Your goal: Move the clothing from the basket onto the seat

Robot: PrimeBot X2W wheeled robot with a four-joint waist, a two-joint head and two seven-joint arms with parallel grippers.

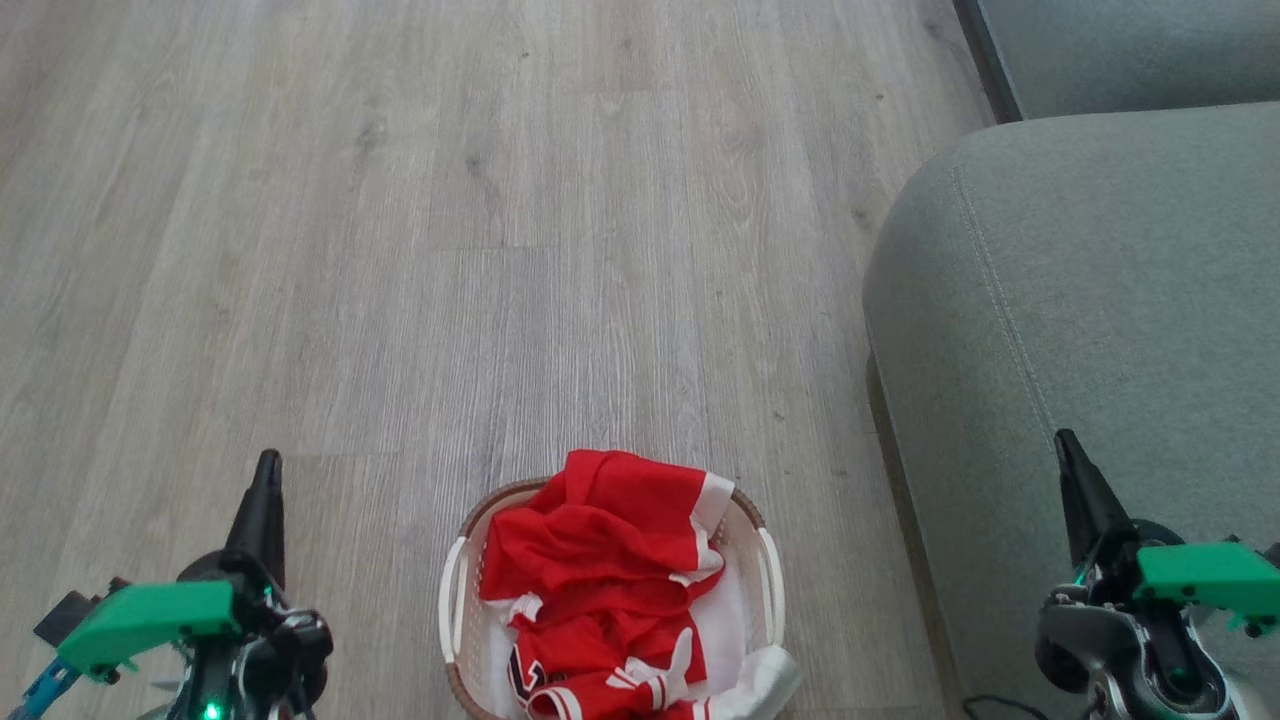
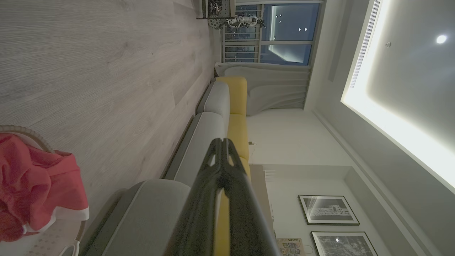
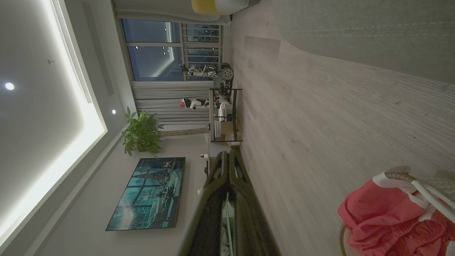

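The red clothing (image 1: 600,570) with white bands lies heaped in the oval cream basket (image 1: 455,600) on the floor, at the bottom middle of the head view. A white piece (image 1: 765,685) hangs over the basket's near right rim. The grey-green seat (image 1: 1090,300) stands to the basket's right. My left gripper (image 1: 268,465) is shut and empty, left of the basket and apart from it. Over the seat's front part, my right gripper (image 1: 1065,440) is also shut and empty. The left wrist view has the clothing (image 2: 32,185) at its lower left; in the right wrist view the clothing (image 3: 384,213) lies at the lower right.
Pale wood floor (image 1: 450,250) stretches ahead of the basket. A second sofa cushion (image 1: 1130,50) lies beyond the seat. Across the room stand a metal shelf (image 3: 224,113), a potted plant (image 3: 140,133) and a wall screen (image 3: 149,193).
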